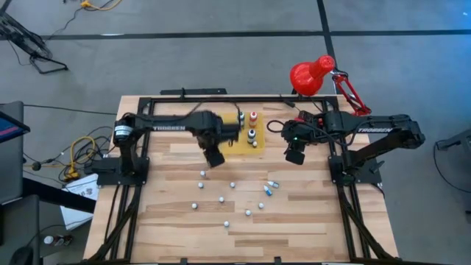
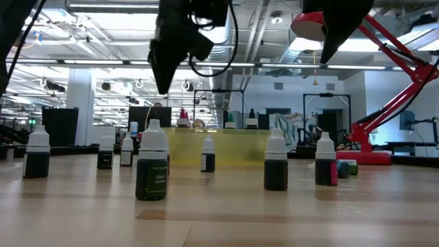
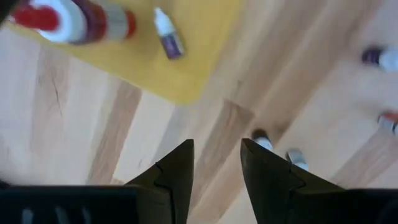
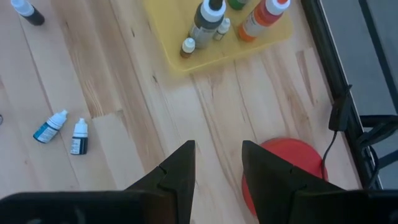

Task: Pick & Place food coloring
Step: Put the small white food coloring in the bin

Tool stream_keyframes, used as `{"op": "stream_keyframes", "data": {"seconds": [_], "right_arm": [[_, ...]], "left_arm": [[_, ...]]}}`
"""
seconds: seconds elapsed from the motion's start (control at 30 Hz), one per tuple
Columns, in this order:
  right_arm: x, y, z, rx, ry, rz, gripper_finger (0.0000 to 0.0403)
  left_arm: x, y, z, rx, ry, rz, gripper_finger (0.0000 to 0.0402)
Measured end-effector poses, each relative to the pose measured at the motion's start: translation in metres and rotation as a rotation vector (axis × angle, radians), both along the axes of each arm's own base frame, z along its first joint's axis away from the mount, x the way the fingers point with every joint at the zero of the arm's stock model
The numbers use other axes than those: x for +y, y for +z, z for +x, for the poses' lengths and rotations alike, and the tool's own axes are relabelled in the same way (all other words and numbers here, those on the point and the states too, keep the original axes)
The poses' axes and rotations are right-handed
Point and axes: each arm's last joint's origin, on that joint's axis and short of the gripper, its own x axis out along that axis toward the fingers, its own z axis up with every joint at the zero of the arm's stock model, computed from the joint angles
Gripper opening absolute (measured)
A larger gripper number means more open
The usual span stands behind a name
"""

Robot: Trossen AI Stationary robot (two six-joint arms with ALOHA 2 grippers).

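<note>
Both our fingers stand slightly parted and empty: left gripper (image 1: pixel 214 158) just beside the yellow mat (image 1: pixel 237 148), right gripper (image 1: pixel 295 156) waiting. A few bottles (image 1: pixel 252 135) placed; most food coloring (image 1: pixel 223 199) dots the near desk (image 1: pixel 176 243).

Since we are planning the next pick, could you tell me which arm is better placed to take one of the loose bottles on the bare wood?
Probably the left. Its claw hangs empty and open just beside the mat, with a bottle close below it. The right claw, also open, sits farther from the scatter.
</note>
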Motion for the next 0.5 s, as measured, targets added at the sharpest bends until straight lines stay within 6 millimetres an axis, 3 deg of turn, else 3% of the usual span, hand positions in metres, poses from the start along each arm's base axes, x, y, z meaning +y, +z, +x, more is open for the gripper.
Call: {"op": "stream_keyframes", "data": {"seconds": [0.23,0.37,0.5], "right_arm": [[0.000,0.000,0.000,0.010,0.023,-0.008,0.0122],[0.001,-0.002,-0.004,0.015,0.022,-0.028,0.0122],[0.003,-0.018,-0.028,-0.023,-0.041,-0.081,0.0122]], "left_arm": [[-0.055,0.000,-0.001,0.031,-0.079,0.018,0.0125],[-0.071,0.000,-0.007,0.075,-0.091,0.063,0.0125],[-0.080,-0.011,-0.017,0.121,-0.107,0.088,0.0125]]}}
